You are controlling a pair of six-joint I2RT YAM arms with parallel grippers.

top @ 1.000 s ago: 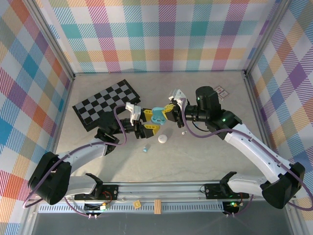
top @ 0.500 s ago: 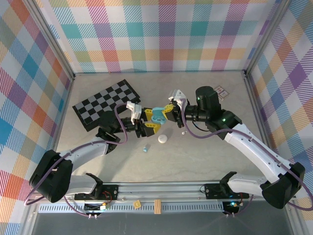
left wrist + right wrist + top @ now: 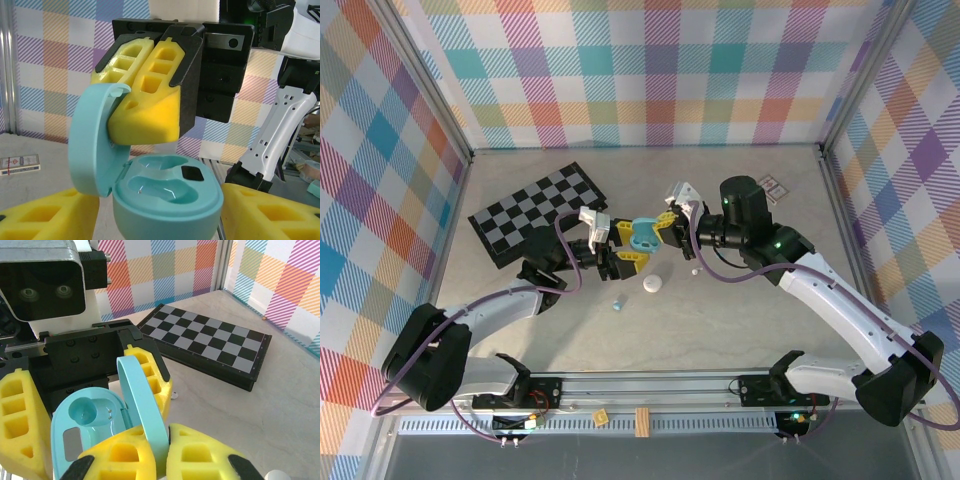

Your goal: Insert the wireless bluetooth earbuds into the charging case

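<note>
Above the surface, the left pincer is open around the teal charging case, and the right pincer pinches its lid open. Both wells look empty. A pale blue earbud and a white earbud lie on the surface nearby, not yet inserted.

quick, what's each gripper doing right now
left gripper: partly open, around the teal charging case's base
right gripper: closed, jaws pinching the case's open lid
</note>
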